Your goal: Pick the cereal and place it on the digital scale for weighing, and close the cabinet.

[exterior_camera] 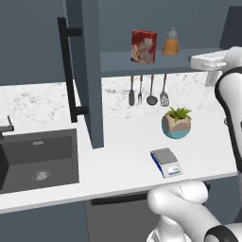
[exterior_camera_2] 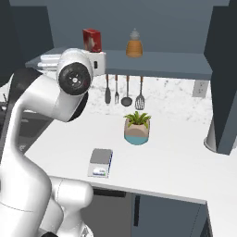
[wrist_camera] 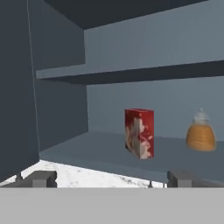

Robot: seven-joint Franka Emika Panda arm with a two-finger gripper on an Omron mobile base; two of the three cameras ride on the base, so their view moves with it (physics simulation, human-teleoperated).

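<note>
The cereal [exterior_camera: 143, 46] [exterior_camera_2: 91, 40] [wrist_camera: 139, 133], a red box with a pale picture, stands upright on the lower shelf of the open cabinet [exterior_camera: 90, 71] [exterior_camera_2: 223, 74] [wrist_camera: 61, 109]. My gripper [wrist_camera: 109, 178] is open, its fingertips [wrist_camera: 41, 178] wide apart with nothing between them. It hovers in front of the shelf, short of the cereal and facing it. The white hand [exterior_camera: 209, 61] sits level with the shelf. The digital scale [exterior_camera: 166, 162] [exterior_camera_2: 101, 162] lies flat near the counter's front edge, nothing on its grey plate.
An orange bottle [exterior_camera: 171, 43] [exterior_camera_2: 134, 45] [wrist_camera: 201, 134] stands on the shelf right of the cereal. A potted plant [exterior_camera: 177, 122] [exterior_camera_2: 137, 127] sits behind the scale, with utensils [exterior_camera: 147, 90] hanging above. A dark sink [exterior_camera: 38, 158] lies at the left.
</note>
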